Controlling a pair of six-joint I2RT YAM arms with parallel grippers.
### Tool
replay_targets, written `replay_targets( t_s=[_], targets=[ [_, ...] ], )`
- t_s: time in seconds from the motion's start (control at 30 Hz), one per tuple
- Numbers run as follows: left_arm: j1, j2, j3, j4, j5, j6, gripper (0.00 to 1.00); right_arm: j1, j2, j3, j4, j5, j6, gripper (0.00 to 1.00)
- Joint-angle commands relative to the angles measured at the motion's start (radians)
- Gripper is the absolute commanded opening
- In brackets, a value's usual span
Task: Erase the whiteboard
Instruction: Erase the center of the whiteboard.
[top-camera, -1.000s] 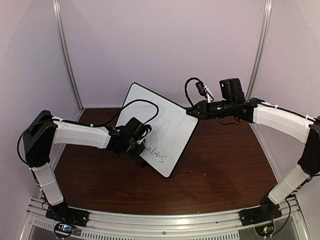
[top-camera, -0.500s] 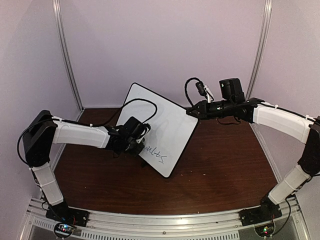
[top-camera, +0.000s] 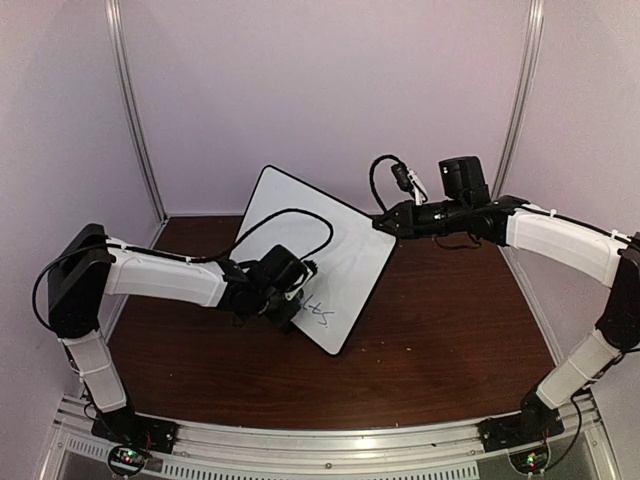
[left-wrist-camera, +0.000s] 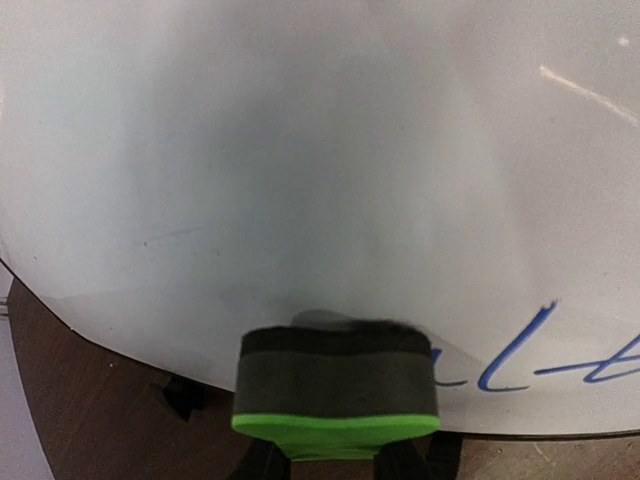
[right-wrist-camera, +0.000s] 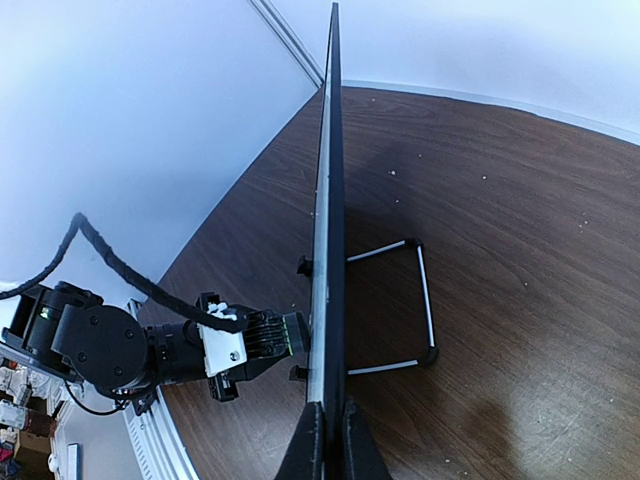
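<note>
Two arms are working the whiteboard (top-camera: 335, 225) together. On the left, the left gripper (top-camera: 293, 297) is pinching a green-backed eraser block (left-wrist-camera: 337, 390) between its fingers and pressing the dark felt face flat against the lower part of the board. Just right of the felt, blue handwriting (left-wrist-camera: 515, 350) is waiting to be wiped, while the surface above it is showing white.

The whiteboard itself is standing in the middle of the brown table (top-camera: 450, 330), propped nearly upright on a thin wire stand (right-wrist-camera: 427, 300) behind it and turned at an angle to the arms.

At the right, the right gripper (top-camera: 382, 224) is clamping its jaws tight on the board's thin black frame at the far right corner, bracing it.

Judging by its build, the board is looking stiff but light, with a slick face, so a sideways push from the eraser is likely to make it skid or topple on that slender stand. The frame edge, not the glossy face, is offering the surest hold.
</note>
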Motion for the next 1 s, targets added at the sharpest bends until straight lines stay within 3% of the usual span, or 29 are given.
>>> replay_targets(
  t_s=[0.0, 0.2, 0.47, 0.97],
  targets=[
    [-0.042, 0.031, 0.051, 0.183, 0.171, 0.001, 0.0, 0.043, 0.016, -0.009, -0.017, -0.144, -0.072, 0.0],
    [0.0, 0.035, 0.044, 0.143, 0.023, -0.028, 0.0, 0.043, 0.011, -0.01, -0.019, -0.143, -0.073, 0.0],
    [0.118, -0.018, 0.0, 0.127, -0.008, -0.053, 0.0, 0.043, 0.004, -0.016, -0.017, -0.142, -0.072, 0.0],
    [-0.033, 0.055, 0.058, 0.149, 0.121, -0.097, 0.0, 0.043, 0.007, -0.015, -0.017, -0.141, -0.072, 0.0]
  ],
)
